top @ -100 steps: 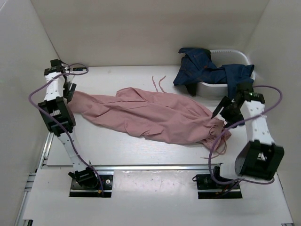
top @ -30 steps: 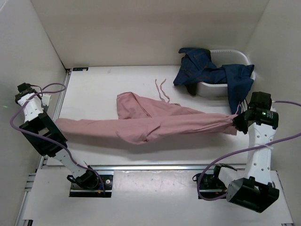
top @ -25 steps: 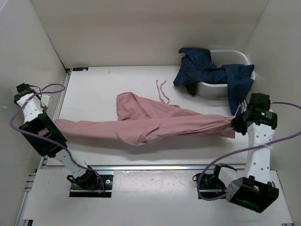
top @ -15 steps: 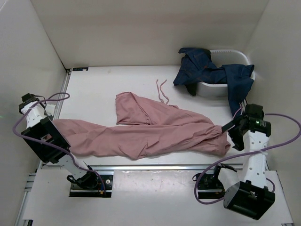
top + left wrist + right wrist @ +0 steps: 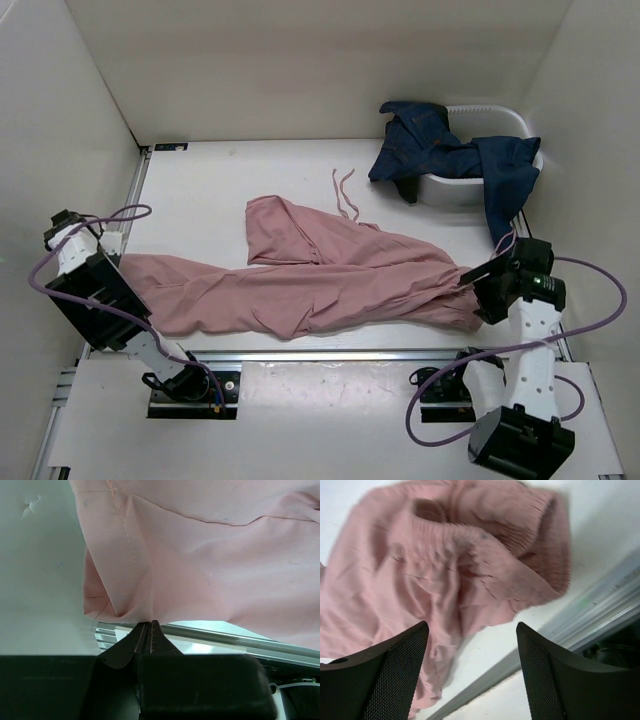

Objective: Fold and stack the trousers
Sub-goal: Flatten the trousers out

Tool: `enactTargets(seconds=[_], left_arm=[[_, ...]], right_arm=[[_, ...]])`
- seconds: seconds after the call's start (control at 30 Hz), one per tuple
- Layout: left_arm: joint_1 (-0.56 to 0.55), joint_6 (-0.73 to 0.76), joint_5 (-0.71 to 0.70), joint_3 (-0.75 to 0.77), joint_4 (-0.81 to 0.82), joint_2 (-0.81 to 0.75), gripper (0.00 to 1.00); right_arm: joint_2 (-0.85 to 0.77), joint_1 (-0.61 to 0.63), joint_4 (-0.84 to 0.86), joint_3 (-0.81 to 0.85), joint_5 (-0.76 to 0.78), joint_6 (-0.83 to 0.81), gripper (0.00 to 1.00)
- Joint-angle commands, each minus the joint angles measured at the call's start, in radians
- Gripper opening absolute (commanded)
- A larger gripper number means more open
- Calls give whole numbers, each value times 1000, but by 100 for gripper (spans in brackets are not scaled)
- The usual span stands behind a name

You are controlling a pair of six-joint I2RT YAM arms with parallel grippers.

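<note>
Trousers: the trousers (image 5: 300,280) lie in a long, wrinkled band across the near part of the table (image 5: 220,190), from the left arm to the right arm. One part is turned back toward the far side in the middle.
Drawstring: the thin drawstring (image 5: 343,190) trails loose on the table beyond that turned part.
Left gripper: the left gripper (image 5: 150,625) has its fingers pressed together on a small fold of pink cloth at a stitched edge.
Right gripper: the right gripper (image 5: 471,629) has its fingers spread and holds nothing. It hangs over the gathered elastic end (image 5: 485,545). I cannot tell if this is a cuff or the waist.
Other things: a white tub (image 5: 500,112) with dark blue clothes (image 5: 430,150) stands at the far right, apart from the trousers.
Stage, in my judgement: the cloth is laid out but not yet flat. No fold is made.
Risk, left side: the pinch takes very little cloth, so a pull may slip it out.
Risk, right side: the elastic end is bunched in layers, so the fingers may catch only one layer.
Risk, near edge: the cloth lies close to the metal rail (image 5: 320,354), so dragging it may catch it there.
Risk, drawstring: the loose cord may stay outside the fold.
</note>
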Motion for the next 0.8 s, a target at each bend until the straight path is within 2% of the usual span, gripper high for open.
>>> enactTargets(seconds=[0.0, 0.2, 0.3, 0.37, 0.43, 0.47, 0.5, 0.53, 0.57, 0.67, 0.77], left_arm=[[8, -16, 24, -5, 11, -63, 15], [8, -16, 4, -5, 11, -54, 15], [17, -16, 4, -5, 11, -54, 15], [17, -16, -5, 4, 11, -54, 15], [17, -16, -5, 4, 11, -54, 15], [26, -16, -5, 4, 11, -54, 15], [27, -16, -5, 16, 11, -54, 15], [27, -7, -5, 16, 11, -54, 15], [37, -7, -5, 42, 20, -54, 15], [37, -7, 33, 134, 21, -28, 15], [24, -56, 75, 238, -4, 37, 15]], right_arm=[[72, 27, 68, 49, -29, 44, 76], [185, 154, 214, 36, -16, 166, 78], [262, 163, 264, 14, -6, 180, 80], [287, 164, 301, 4, 58, 189, 78], [316, 164, 301, 4, 101, 189, 68], [325, 164, 289, 4, 114, 189, 58], [334, 164, 272, 4, 123, 175, 34], [334, 164, 263, 13, 141, 175, 19], [334, 164, 263, 13, 157, 166, 0], [313, 164, 280, 73, 178, 117, 0], [420, 153, 294, 307, 165, 16, 0]])
